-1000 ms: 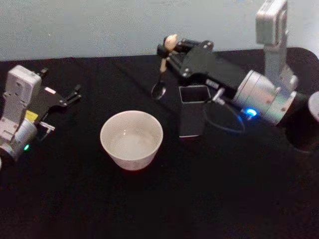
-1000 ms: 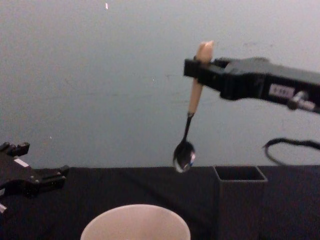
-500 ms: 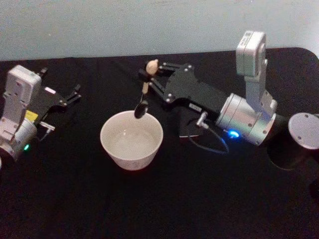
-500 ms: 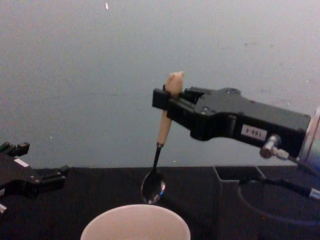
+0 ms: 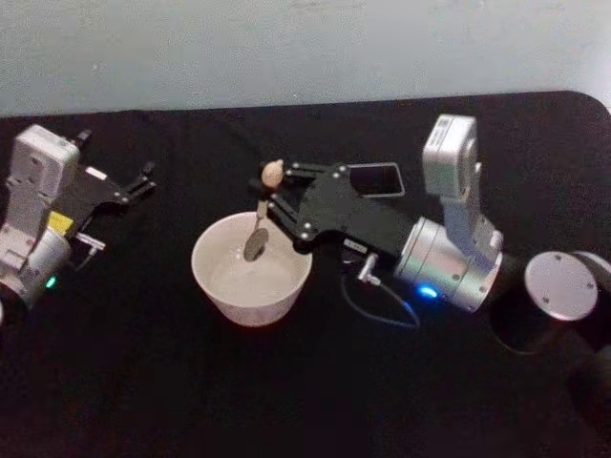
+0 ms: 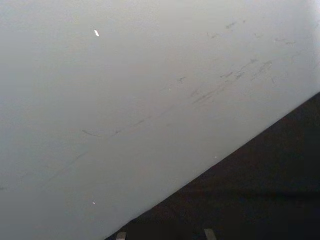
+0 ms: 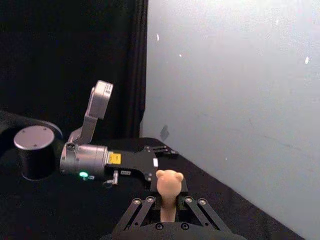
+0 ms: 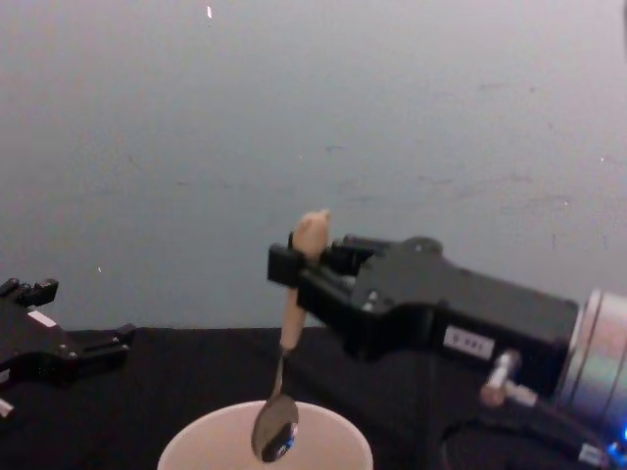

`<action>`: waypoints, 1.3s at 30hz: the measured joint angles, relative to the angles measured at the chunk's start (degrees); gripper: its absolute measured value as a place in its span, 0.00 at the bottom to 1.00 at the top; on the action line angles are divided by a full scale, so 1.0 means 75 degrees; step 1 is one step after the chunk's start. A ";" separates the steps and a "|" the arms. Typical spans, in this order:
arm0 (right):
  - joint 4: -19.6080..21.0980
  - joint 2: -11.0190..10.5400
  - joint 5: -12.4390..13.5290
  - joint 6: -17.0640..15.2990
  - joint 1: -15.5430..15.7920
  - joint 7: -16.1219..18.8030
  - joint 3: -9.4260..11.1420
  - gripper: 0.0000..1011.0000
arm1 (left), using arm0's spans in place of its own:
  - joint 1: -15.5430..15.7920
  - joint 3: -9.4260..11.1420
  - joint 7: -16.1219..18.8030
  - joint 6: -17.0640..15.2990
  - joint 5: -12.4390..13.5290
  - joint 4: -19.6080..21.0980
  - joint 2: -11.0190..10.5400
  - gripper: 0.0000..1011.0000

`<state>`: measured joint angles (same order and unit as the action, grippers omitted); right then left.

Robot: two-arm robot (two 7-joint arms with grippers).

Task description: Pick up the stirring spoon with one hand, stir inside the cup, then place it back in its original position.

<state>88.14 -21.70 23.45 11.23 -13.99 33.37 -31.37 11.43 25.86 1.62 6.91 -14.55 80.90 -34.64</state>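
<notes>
The cup (image 5: 250, 307) sits mid-scene on the worktop (image 5: 286, 401). The stirring spoon (image 5: 256, 237) hangs over it from the right tool (image 5: 272, 202). The holder box (image 5: 375, 178) stands behind that tool, and the left tool (image 5: 143, 181) rests at the left edge.

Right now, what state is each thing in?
cup: upright on the table.
stirring spoon: held by its handle, bowl down at the cup's mouth.
holder box: upright, no spoon in it.
right gripper: shut on the stirring spoon, above the cup.
left gripper: open, parked at the table's left.

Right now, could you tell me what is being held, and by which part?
The right end effector grips the spoon by its pale handle, just below the knob; the left end effector holds nothing.
</notes>
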 joint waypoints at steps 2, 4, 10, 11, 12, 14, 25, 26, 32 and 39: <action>-0.0076 0.0037 -0.0062 0.0048 0.0004 -0.0011 -0.0021 0.17 | 0.0000 0.0000 0.0000 0.0000 0.0000 0.0000 0.0000 0.99; -0.0206 0.0097 -0.0145 0.0117 0.0015 -0.0022 -0.0048 0.17 | 0.0000 0.0000 0.0000 0.0000 0.0000 0.0000 0.0000 0.99; -0.0520 0.0237 -0.0268 0.0276 0.0027 0.0001 -0.0075 0.17 | 0.0000 0.0000 0.0000 0.0000 0.0000 0.0000 0.0000 0.99; -0.0566 0.0257 -0.0280 0.0301 0.0028 0.0007 -0.0076 0.17 | 0.0000 0.0000 0.0000 0.0000 0.0001 0.0000 0.0000 0.99; -0.0603 0.0273 -0.0291 0.0326 0.0027 0.0013 -0.0077 0.17 | 0.0000 0.0000 0.0000 0.0000 0.0001 0.0000 0.0000 0.99; -0.0735 0.0326 -0.0324 0.0388 0.0024 0.0032 -0.0077 0.17 | 0.0000 0.0000 0.0000 0.0000 0.0000 0.0000 0.0000 0.99; -0.1151 0.0521 -0.0491 0.0492 -0.0035 0.0039 -0.0045 0.17 | 0.0000 0.0000 0.0000 0.0000 0.0001 0.0000 -0.0001 0.99; -0.1151 0.0521 -0.0491 0.0492 -0.0035 0.0039 -0.0045 0.17 | 0.0000 0.0000 0.0000 0.0000 0.0000 0.0000 0.0000 0.99; -0.1221 0.0577 -0.0537 0.0512 -0.0059 0.0040 -0.0011 0.17 | 0.0000 0.0000 0.0000 0.0000 0.0000 0.0000 0.0000 0.99; -0.1259 0.0609 -0.0583 0.0522 -0.0073 0.0007 0.0051 0.17 | 0.0000 0.0000 0.0000 0.0000 0.0000 0.0000 0.0000 0.99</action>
<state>78.70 -17.13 19.08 15.14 -14.53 33.42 -31.00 11.43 25.86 1.62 6.91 -14.55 80.90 -34.65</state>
